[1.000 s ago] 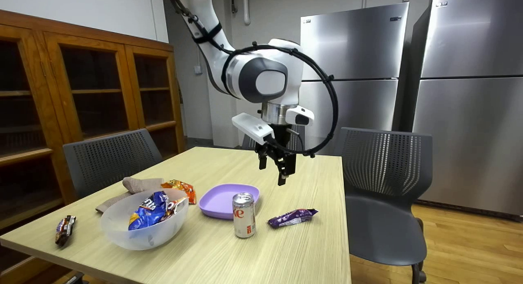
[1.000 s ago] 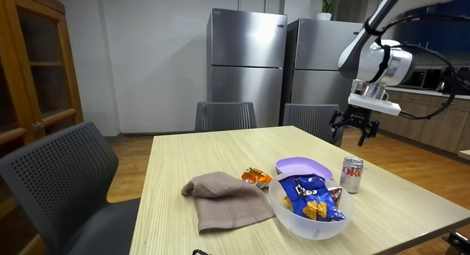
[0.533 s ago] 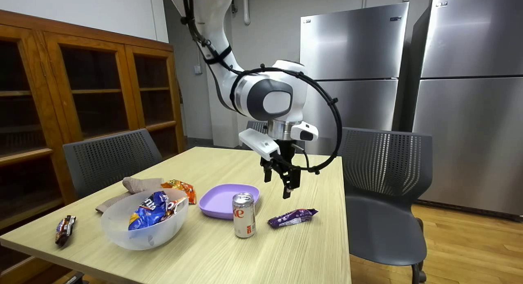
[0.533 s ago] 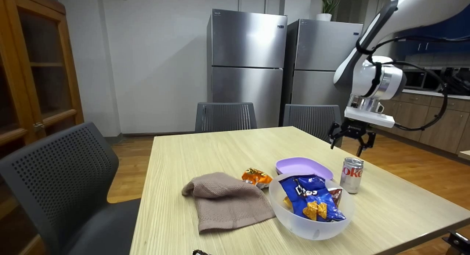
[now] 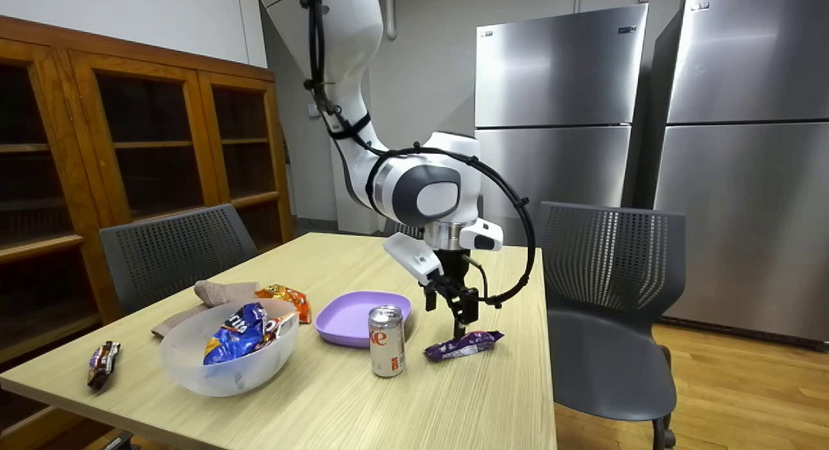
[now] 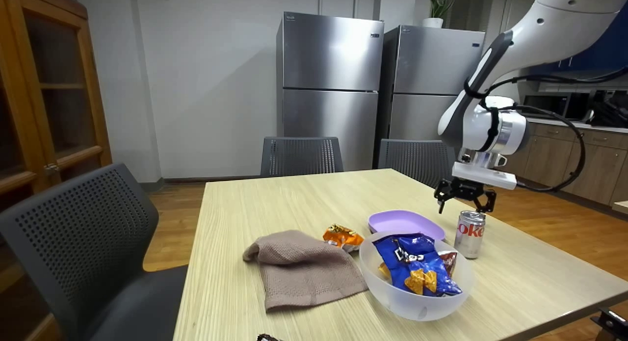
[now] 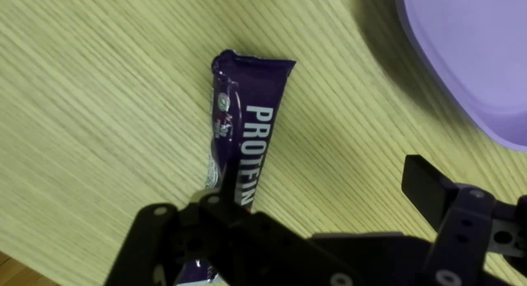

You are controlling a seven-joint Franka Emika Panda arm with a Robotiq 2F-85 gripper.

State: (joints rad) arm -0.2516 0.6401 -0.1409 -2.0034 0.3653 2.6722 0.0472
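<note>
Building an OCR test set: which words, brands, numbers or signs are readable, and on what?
"PROTEIN" on the purple wrapper, wrist view; partly covered.
"oke" on the can in an exterior view; start out of sight.
Too small or blurred: finer print on both, plus blue bag, orange bag, dark wrapper, fridge badges.

A long, glossy dark-purple wrapped bar (image 7: 249, 127) with white PROTEIN lettering lies flat near an edge of the pale wood-grain surface (image 7: 103, 105).
</note>
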